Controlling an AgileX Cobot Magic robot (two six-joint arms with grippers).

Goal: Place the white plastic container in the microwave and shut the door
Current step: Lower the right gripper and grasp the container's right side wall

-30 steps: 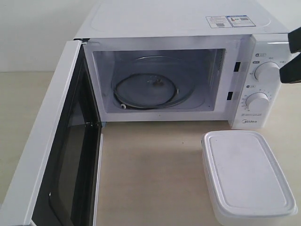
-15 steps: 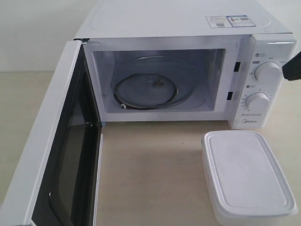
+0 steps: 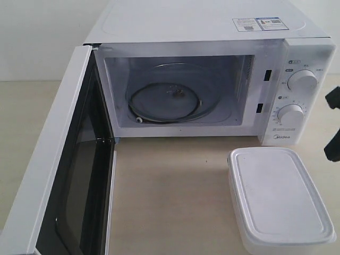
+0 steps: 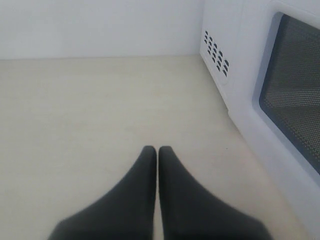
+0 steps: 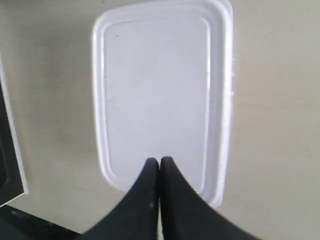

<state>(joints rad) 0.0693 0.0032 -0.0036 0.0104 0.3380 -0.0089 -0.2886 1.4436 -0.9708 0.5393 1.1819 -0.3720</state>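
The microwave (image 3: pixel 202 24) stands on a pale table (image 3: pixel 170 202) with its door (image 3: pixel 58 159) swung wide open on the side away from the dials. The door's dark window faces out from the cavity. Inside the microwave the glass turntable (image 3: pixel 170 98) lies bare. Two round dials (image 3: pixel 302 81) sit one above the other on the control panel, and stickers (image 3: pixel 260 23) lie on the microwave's top near that same side.

The white plastic container (image 3: pixel 281 196) rests on the table in front of the microwave, before the control panel and a little apart from it. Its lid is on and it stands outside the cavity.

The right gripper (image 5: pixel 159 161) is clenched, its two dark fingers pressed together with nothing between them. It hangs over the container's lid with the tips above one short end. Whether the tips touch the lid cannot be told. From the exterior camera only dark parts of this arm (image 3: pixel 333 98) show, beside the microwave's dial side.

The left gripper (image 4: pixel 158 149) is also clenched and empty, over bare table beside the microwave's vented side wall (image 4: pixel 216 52) and the outer face of the open door.
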